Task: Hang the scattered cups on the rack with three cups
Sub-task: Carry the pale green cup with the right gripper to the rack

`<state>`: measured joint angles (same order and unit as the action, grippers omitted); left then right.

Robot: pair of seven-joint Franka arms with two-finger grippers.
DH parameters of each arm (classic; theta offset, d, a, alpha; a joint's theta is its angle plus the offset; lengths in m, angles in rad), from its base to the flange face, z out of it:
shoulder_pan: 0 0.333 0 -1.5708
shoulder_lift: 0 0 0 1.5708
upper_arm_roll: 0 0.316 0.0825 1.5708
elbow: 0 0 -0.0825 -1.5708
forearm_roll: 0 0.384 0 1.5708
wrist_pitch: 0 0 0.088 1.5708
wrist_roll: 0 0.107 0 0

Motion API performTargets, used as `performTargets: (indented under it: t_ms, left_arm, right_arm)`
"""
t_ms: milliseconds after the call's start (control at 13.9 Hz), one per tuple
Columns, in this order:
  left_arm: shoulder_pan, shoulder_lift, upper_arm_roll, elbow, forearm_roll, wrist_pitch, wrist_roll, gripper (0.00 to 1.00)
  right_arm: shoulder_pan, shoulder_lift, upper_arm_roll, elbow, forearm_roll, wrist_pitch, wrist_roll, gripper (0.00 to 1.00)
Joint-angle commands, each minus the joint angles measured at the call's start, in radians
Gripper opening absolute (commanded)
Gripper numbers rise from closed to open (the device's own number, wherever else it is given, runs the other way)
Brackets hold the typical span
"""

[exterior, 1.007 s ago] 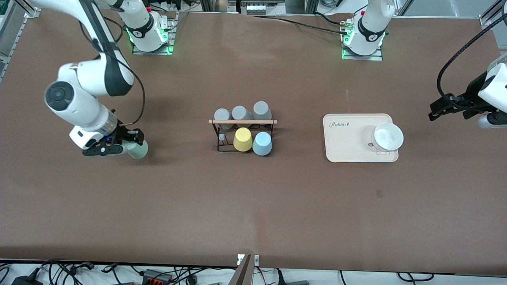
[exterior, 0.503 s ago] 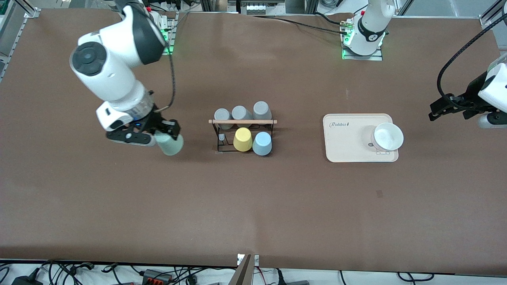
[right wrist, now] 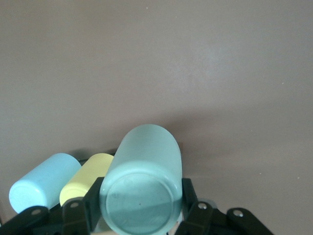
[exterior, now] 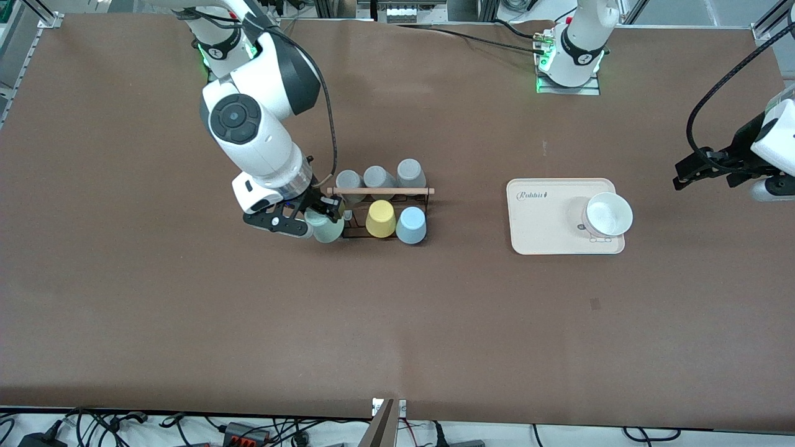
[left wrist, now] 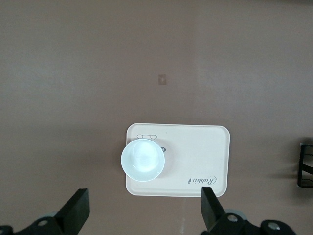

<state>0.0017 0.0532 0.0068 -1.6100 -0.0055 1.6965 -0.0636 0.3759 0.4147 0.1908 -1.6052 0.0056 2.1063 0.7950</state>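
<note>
My right gripper (exterior: 317,220) is shut on the pale sage green cup (exterior: 327,228) and holds it over the rack's end toward the right arm's end of the table. In the right wrist view the cup (right wrist: 142,181) fills the jaws, base toward the camera. The black wire rack (exterior: 380,214) with a wooden rod (exterior: 380,190) holds a yellow cup (exterior: 380,218) and the light blue cup (exterior: 411,225) on its nearer row. Both show in the right wrist view, the blue cup (right wrist: 44,182) beside the yellow one (right wrist: 88,176). My left gripper (exterior: 689,176) is open and waits in the air.
Three grey cups (exterior: 379,177) hang on the rack's farther row. A cream tray (exterior: 546,217) with a white bowl (exterior: 608,214) on it lies toward the left arm's end; it also shows in the left wrist view (left wrist: 195,161).
My right arm has carried the green cup across the table from the right arm's end to the rack. The left arm has not moved.
</note>
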Motion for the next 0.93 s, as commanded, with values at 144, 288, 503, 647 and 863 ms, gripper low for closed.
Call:
performTargets:
  t_ms: [144,288,503,647,863]
  left_arm:
    - [0.006,-0.013,-0.002,-0.008,0.013,0.015,0.013,1.00]
    - [0.006,-0.013,-0.002,-0.007,0.013,0.015,0.013,1.00]
    - [0.006,-0.010,-0.002,-0.007,0.013,0.015,0.013,1.00]
    - [0.006,-0.012,-0.002,-0.002,0.013,0.015,0.014,1.00]
    - [0.006,-0.010,-0.002,-0.002,0.013,0.015,0.014,1.00]
  right_arm:
    - [0.049,0.022,-0.007,0.030,0.005,-0.008,0.053,0.12]
    - [0.067,0.024,-0.007,0.022,0.001,-0.003,0.063,0.12]
    - [0.070,0.033,-0.007,0.008,-0.015,-0.003,0.063,0.12]
    - [0.074,0.041,-0.007,-0.001,-0.021,-0.003,0.063,0.13]
    - [0.078,0.059,-0.007,-0.015,-0.038,0.021,0.064,0.16]
